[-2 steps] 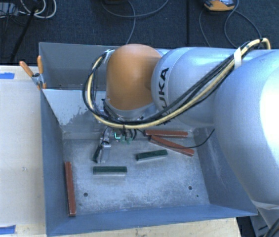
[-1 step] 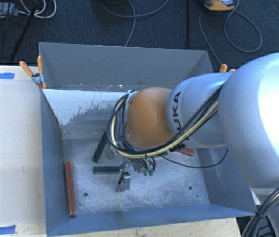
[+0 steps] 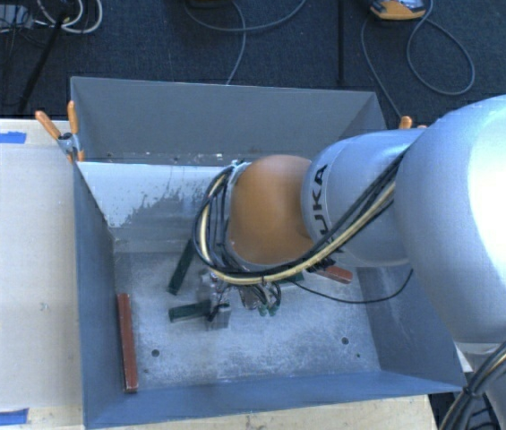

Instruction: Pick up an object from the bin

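My gripper [image 3: 213, 297] is low in the middle of the bin, mostly hidden under the arm's orange cover. A short dark green bar [image 3: 188, 313] lies flat on the floor, and its right end reaches the gripper's tip. A second dark green bar [image 3: 181, 266] lies slanted just up and left of the gripper, apart from it. Whether the first bar is gripped is hidden.
A long reddish-brown stick [image 3: 127, 343] lies along the bin's left wall. A small red-orange piece [image 3: 338, 275] peeks out under the arm on the right. The arm and its cables cover the bin's centre and right side.
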`<action>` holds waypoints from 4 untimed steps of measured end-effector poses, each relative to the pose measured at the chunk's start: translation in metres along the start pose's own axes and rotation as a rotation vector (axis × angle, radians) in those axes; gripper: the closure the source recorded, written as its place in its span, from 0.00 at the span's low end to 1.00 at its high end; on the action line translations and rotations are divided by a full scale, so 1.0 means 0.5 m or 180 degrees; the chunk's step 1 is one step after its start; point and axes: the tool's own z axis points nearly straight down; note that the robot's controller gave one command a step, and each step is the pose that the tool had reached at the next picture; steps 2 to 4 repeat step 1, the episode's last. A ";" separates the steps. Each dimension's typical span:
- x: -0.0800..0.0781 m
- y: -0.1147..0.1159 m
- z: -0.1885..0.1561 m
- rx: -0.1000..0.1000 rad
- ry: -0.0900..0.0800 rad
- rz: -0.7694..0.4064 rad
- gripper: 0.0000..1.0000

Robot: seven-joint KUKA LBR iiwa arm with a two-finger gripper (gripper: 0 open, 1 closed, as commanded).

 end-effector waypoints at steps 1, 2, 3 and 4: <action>-0.089 0.073 -0.379 -0.0003 -0.0037 -0.0011 1.00; -0.089 0.073 -0.379 -0.0003 -0.0037 -0.0011 1.00; -0.089 0.073 -0.379 -0.0003 -0.0037 -0.0011 1.00; -0.089 0.073 -0.379 -0.0003 -0.0037 -0.0011 1.00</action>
